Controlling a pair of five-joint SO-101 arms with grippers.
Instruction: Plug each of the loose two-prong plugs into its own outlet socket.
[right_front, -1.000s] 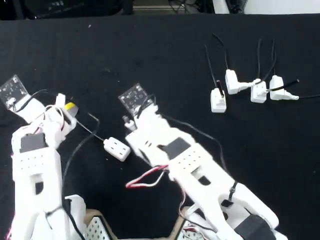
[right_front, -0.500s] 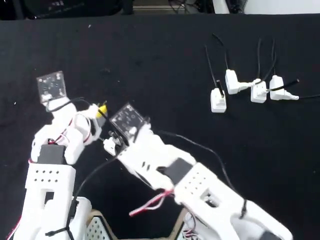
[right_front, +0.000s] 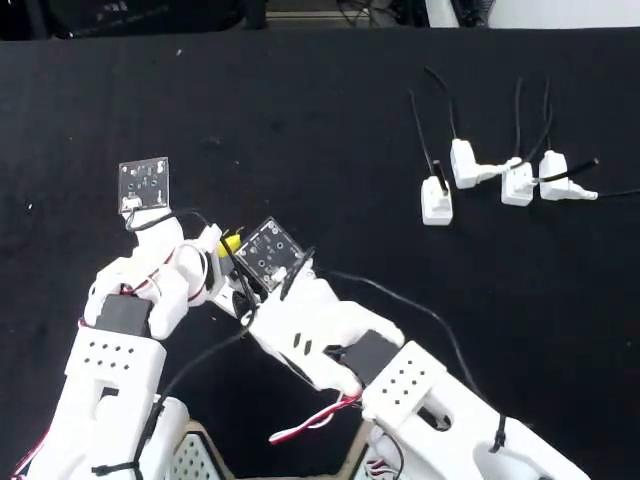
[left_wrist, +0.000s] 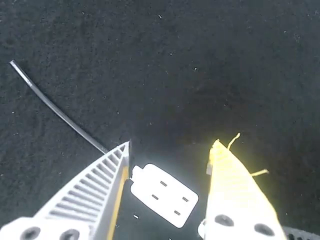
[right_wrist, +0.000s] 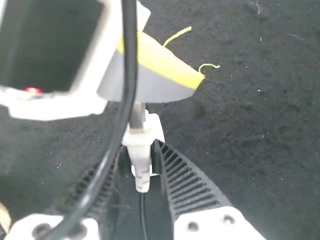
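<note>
My left hand (left_wrist: 171, 146) wide open, lower centre of left wrist view; outlet socket (left_wrist: 164, 195) on black table (left_wrist: 210, 60) between its fingers. My right hand (right_wrist: 139, 150) narrow, pinching a white plug. Sockets with plugs (right_front: 517, 184) already in them upper right of high view, close together.

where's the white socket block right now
In the left wrist view the white socket block lies flat on the left half of the black table, between the left gripper's open fingers; the right gripper, shut on a plug, is right beside them.
</note>
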